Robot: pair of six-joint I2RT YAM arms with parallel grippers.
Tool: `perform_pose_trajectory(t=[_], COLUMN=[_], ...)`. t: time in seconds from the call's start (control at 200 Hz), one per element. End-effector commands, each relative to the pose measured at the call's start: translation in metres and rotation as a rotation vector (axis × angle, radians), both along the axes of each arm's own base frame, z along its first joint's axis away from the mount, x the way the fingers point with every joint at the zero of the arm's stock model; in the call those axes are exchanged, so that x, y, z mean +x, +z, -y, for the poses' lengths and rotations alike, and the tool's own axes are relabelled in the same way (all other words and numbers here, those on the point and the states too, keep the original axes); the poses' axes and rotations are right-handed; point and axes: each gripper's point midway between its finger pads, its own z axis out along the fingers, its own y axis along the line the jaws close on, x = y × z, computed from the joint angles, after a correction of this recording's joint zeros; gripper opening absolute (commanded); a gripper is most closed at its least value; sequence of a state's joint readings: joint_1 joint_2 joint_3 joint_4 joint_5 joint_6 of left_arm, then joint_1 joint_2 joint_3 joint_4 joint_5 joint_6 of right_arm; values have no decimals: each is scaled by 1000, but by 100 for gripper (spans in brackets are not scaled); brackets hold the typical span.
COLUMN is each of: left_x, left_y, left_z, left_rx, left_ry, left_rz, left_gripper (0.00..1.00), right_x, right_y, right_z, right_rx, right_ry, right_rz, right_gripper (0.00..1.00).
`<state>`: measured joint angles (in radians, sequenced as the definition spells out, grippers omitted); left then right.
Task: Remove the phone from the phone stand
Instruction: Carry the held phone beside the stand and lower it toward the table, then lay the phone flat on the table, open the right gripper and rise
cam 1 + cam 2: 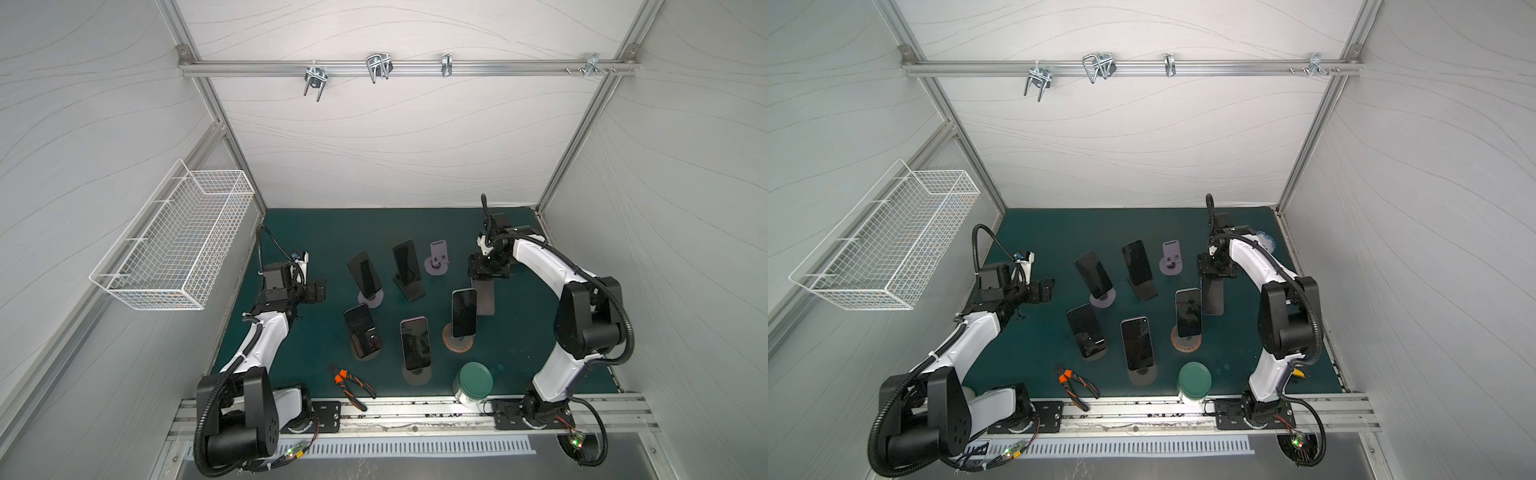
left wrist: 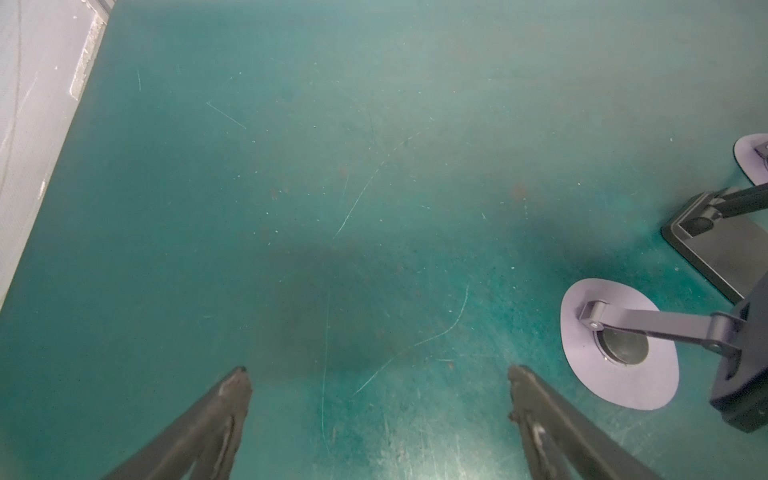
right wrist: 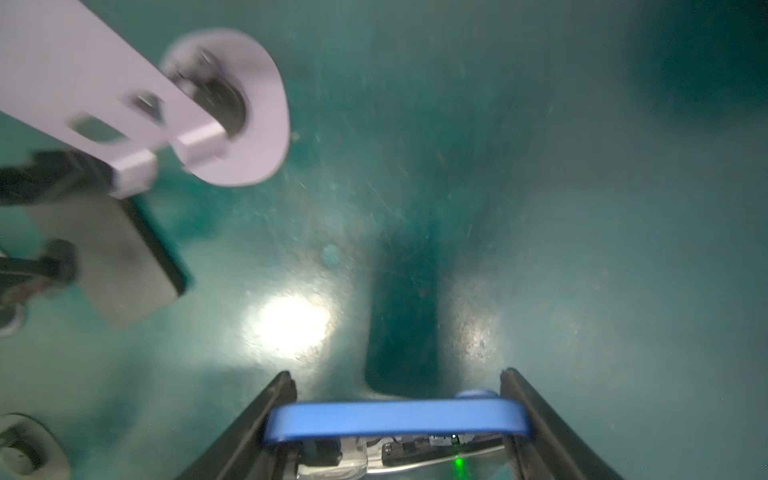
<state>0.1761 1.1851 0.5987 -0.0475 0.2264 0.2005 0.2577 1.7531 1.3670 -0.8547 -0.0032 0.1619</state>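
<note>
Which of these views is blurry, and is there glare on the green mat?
Right wrist view: motion-blurred, the lilac stand smeared, a bright glare patch on the green mat; the blue-edged phone in the right gripper looks fairly crisp. Left wrist view: sharp, mat scratches clear, a soft shadow mid-frame. Both top views: evenly lit, no glare.

Your phone (image 3: 399, 417) has a blue rim and is clamped across its width in the right gripper (image 3: 397, 374). In both top views the phone (image 1: 484, 298) (image 1: 1212, 297) shows as 1 dark slab, apart from the stand. The lilac phone stand (image 1: 436, 259) (image 1: 1171, 259) sits near it on a round base, with its back plate and 2 lip hooks uncovered.
</note>
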Motion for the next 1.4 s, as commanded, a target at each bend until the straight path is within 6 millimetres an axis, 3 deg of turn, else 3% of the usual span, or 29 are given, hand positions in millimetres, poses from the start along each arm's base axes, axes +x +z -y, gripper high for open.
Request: perform_pose_trajectory(t=[0.0, 0.24, 0.6, 0.885, 1.396], left_x=[6, 3, 3, 3, 3], left_y=[12, 13, 12, 11, 11], left_z=[3, 6, 11, 13, 12], left_rx=[7, 8, -1, -6, -4], left_ry=[-33, -51, -85, -100, -92], left_rz=[42, 51, 39, 33, 34], left_gripper=[98, 98, 97, 97, 97], right_x=[4, 12, 17, 38, 38], right_y=[-7, -30, -61, -72, -88], right_z=[-2, -14, -9, -1, -4], right_rx=[-14, -59, -99, -155, -126], right_ry=[-3, 21, -20, -9, -15], right_rz=[-3, -6, -10, 27, -11], right_gripper=[62, 63, 64, 66, 71])
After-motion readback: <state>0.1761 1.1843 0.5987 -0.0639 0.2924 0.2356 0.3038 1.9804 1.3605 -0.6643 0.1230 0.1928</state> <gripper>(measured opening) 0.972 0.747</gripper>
